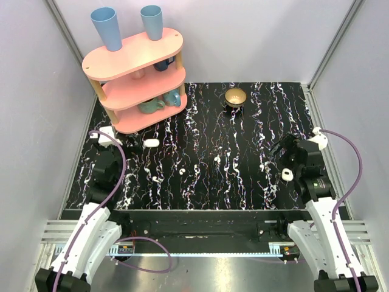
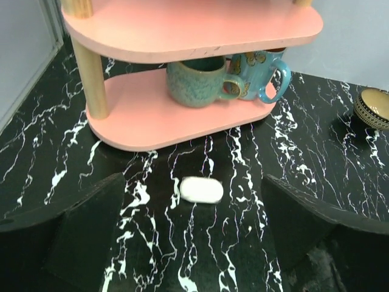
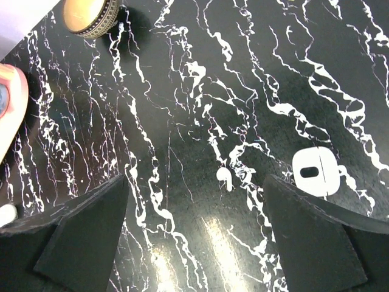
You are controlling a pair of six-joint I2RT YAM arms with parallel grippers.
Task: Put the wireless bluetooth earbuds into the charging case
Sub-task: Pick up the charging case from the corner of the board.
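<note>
The charging case [image 1: 151, 143] is a white pill shape lying shut on the black marbled table, just in front of the pink shelf. In the left wrist view the case [image 2: 202, 190] lies ahead, between my left fingers. My left gripper [image 1: 115, 159] [image 2: 192, 213] is open and empty, short of the case. One earbud [image 1: 217, 159] [image 3: 223, 176] lies mid-table, ahead of my right gripper [image 1: 279, 155] [image 3: 196, 201], which is open, empty and above the table. A second small white bean shape [image 1: 183, 172], seemingly the other earbud, lies left of the first.
A pink three-tier shelf [image 1: 137, 67] with mugs and two blue cups stands at the back left. A gold bowl [image 1: 236, 96] [image 3: 91, 15] sits at the back. A white rounded piece with a black slot [image 3: 315, 172] shows right of the earbud.
</note>
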